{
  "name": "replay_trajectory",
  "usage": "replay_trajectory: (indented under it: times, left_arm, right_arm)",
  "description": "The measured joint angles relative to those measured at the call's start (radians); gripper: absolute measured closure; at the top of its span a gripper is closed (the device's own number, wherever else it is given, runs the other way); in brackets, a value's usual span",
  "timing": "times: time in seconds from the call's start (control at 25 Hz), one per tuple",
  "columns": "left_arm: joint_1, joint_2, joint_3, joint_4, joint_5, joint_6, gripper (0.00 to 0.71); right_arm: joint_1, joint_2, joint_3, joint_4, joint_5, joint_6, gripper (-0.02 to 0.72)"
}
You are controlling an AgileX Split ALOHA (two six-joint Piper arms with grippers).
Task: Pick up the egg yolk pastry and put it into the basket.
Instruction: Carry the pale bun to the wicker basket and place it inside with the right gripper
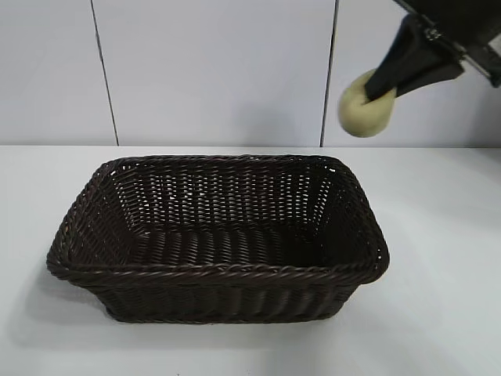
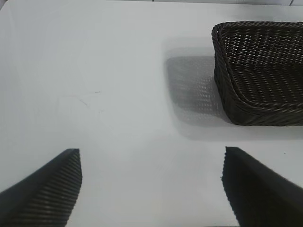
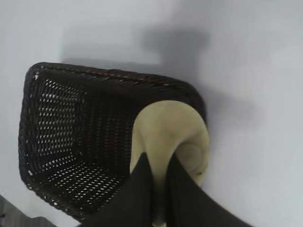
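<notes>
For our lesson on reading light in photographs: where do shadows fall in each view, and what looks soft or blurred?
Exterior view: the basket shades the table at its left. Left wrist view: a latticed shadow beside it. Right wrist view: the right gripper and egg yolk pastry look soft.

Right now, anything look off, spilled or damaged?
Nothing stands out. The right end effector holds the egg yolk pastry intact in the air, above and beyond the basket's right corner. The basket sits upright and empty on the table.

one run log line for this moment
right tool: shut on egg yolk pastry, above basket's right corner | left tool: open, idle | basket: empty
</notes>
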Motion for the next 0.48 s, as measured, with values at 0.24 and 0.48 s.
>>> replay_trajectory:
  times: [0.24, 0.48]
  left_arm:
    - [0.000, 0.000, 0.000, 0.000, 0.000, 0.000, 0.118]
    - [0.000, 0.000, 0.000, 0.000, 0.000, 0.000, 0.118]
  right_arm:
    - [0.103, 0.068, 0.000, -0.003, -0.069, 0.001, 0.673]
    - [0.103, 0.100, 0.000, -0.065, -0.093, 0.003, 0.673]
